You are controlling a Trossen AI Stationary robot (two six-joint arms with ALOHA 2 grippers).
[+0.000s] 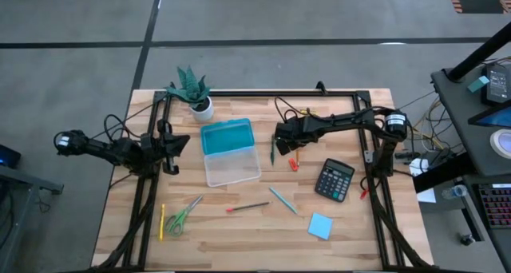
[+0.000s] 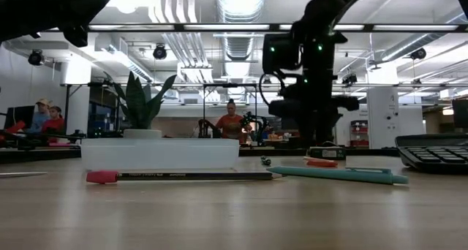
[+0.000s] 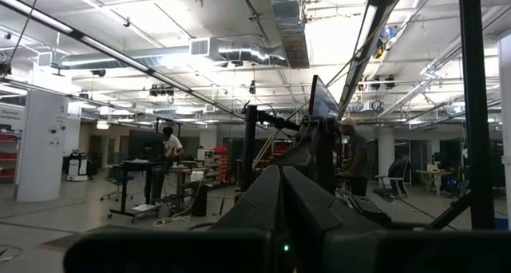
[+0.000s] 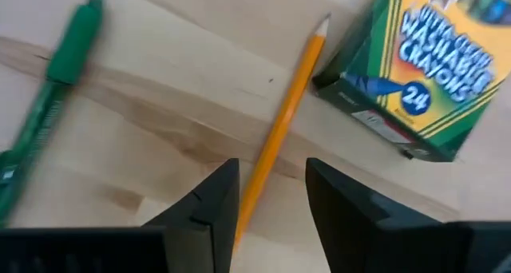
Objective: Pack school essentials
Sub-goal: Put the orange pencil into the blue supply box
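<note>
Between the two dark fingers of the right pincer (image 4: 271, 197), which stand narrowly parted and hold nothing, lies a yellow pencil (image 4: 289, 109) flat on the wooden surface (image 4: 160, 129), its point aimed away from the wrist. Just beyond the pencil's far end sits the crayon box (image 4: 423, 73), close to it. Off to the other side of the fingers, a little apart, lies a green marker (image 4: 56, 89). Farther off, past the marker, the clear storage box (image 1: 230, 152) with its teal lid waits open. Well beyond that the left pincer (image 1: 170, 142) hangs shut and idle at its own side.

Judging by this, the step in hand is taking up the pencil. The next move would call for lowering squarely over the shaft, closing on it, then carrying it across to the storage box without nudging the crayon box.
</note>
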